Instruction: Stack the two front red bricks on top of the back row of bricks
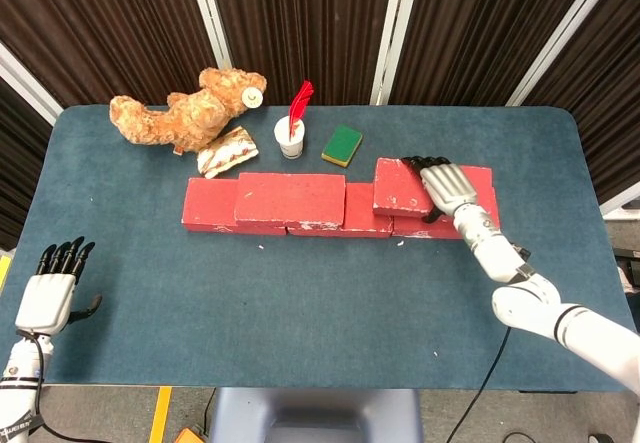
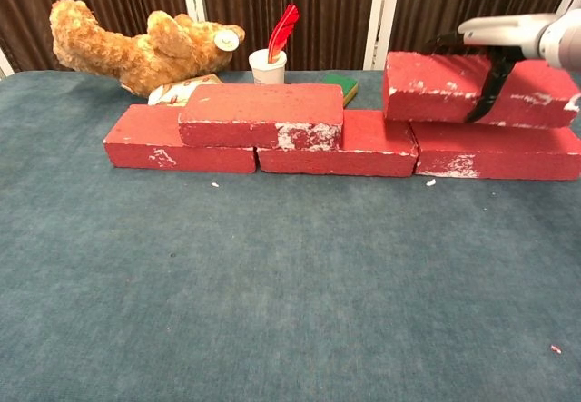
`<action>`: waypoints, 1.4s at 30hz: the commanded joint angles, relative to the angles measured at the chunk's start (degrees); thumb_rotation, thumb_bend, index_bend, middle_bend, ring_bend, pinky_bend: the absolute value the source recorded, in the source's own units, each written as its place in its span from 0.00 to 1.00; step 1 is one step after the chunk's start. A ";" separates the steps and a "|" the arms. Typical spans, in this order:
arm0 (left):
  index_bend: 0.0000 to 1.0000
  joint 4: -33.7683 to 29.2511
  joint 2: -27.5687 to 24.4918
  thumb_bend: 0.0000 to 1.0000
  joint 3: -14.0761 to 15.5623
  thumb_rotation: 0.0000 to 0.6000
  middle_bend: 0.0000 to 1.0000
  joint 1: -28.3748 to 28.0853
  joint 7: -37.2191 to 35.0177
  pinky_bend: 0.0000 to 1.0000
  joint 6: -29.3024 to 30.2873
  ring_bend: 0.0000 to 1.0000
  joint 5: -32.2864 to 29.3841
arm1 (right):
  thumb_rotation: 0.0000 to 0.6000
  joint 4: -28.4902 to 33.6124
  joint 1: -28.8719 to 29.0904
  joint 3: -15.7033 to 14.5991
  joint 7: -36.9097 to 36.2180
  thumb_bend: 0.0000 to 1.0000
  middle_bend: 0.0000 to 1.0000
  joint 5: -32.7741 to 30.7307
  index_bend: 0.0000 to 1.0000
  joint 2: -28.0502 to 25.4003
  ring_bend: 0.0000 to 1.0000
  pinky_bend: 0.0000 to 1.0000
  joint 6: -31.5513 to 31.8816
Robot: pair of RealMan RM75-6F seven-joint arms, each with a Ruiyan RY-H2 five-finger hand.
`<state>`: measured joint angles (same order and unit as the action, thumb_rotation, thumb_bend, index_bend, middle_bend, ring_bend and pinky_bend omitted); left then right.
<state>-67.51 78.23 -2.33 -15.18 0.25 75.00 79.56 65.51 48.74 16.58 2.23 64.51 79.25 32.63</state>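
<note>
The right robot hand grips the second red brick from above, fingers over its far edge and thumb on the near face, holding it on or just above the right end of the back row. Its long axis runs left-right, parallel to the row, beside the first stacked brick. The left robot hand hangs empty, fingers apart, well off at the near-left of the surface.

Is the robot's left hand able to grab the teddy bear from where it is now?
No, not without moving closer first. The left hand is open and holds nothing, and bare table lies between it and the teddy bear. The bricks sit off to the side, though it's a long stretch.
</note>
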 commanded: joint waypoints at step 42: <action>0.00 -2.12 -2.06 0.28 -0.67 1.00 0.00 0.43 -2.61 0.05 -2.35 0.00 0.70 | 1.00 -4.66 6.72 -3.93 1.32 0.20 0.51 -4.00 0.48 6.96 0.40 0.34 -1.88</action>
<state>-69.63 76.18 -3.00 -14.75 -2.35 72.66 80.25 60.88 55.40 12.67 3.44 60.62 86.12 30.67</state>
